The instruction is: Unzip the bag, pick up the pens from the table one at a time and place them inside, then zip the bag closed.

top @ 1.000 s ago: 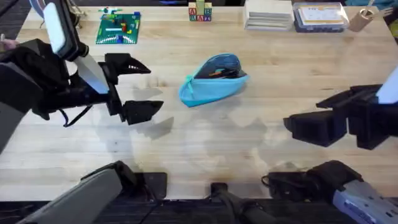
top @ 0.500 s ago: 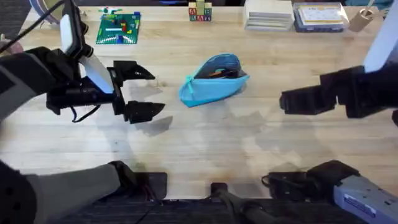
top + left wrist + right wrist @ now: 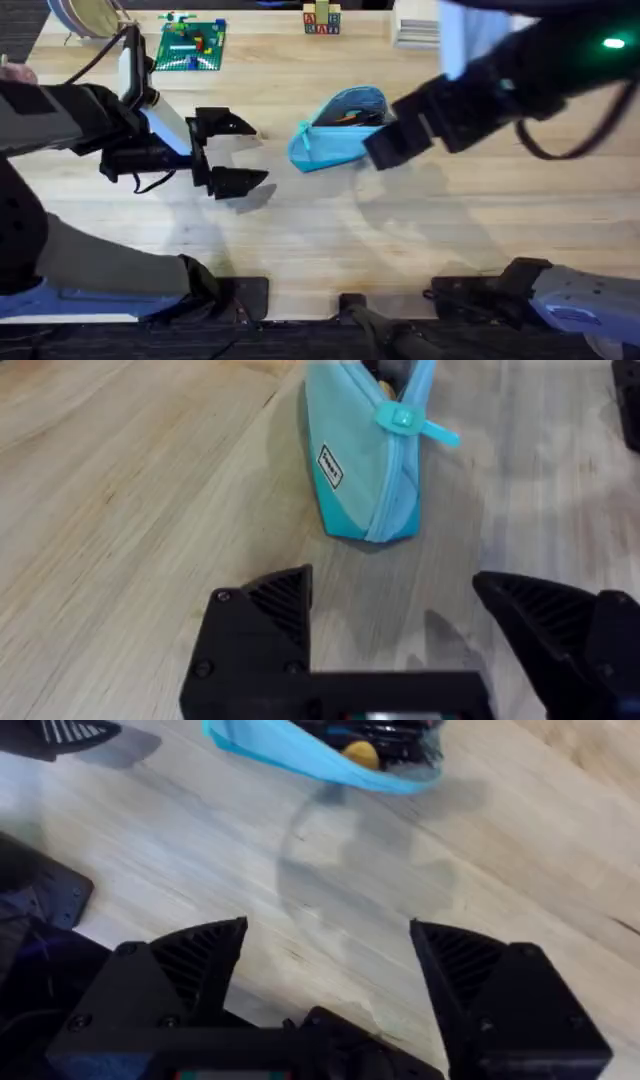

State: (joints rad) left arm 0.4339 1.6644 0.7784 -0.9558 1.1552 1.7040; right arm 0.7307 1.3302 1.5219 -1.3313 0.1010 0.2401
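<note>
1. Bag (image 3: 345, 130) – light blue soft pouch, lying on table (image 3: 330, 230) approx. centre, slightly far of middle. Mouth gapes open along top; dark slim items inside, plus sth orange/yellow, seen via overhead and right wrist view (image 3: 330, 750). Can't tell how many pens among them. Teal pull tab (image 3: 412, 423) sits at the pouch's left end, sticking out sideways. Small white label on side panel (image 3: 330, 466).

2. Left gripper (image 3: 232, 153) – left of bag, apart from it, no contact. Black fingers (image 3: 268, 622) spread wide, nothing between them. Points rightward toward the bag's tab end; bag in line with the gap in its wrist view.

3. Right gripper (image 3: 385, 145) – reached across from the right, over the bag's right end in overhead view; contact can't be confirmed. Fingers (image 3: 205, 960) spread wide, bare wood between them, nothing held. Bag lies just beyond the tips in its wrist view.

4. Table – light wood planks, grain visible.

5. Far edge, misc.: green brick plate w/ small coloured bricks (image 3: 190, 45) far left; alphabet blocks (image 3: 321, 20) far centre; stacked white items (image 3: 420, 30) far right.
</note>
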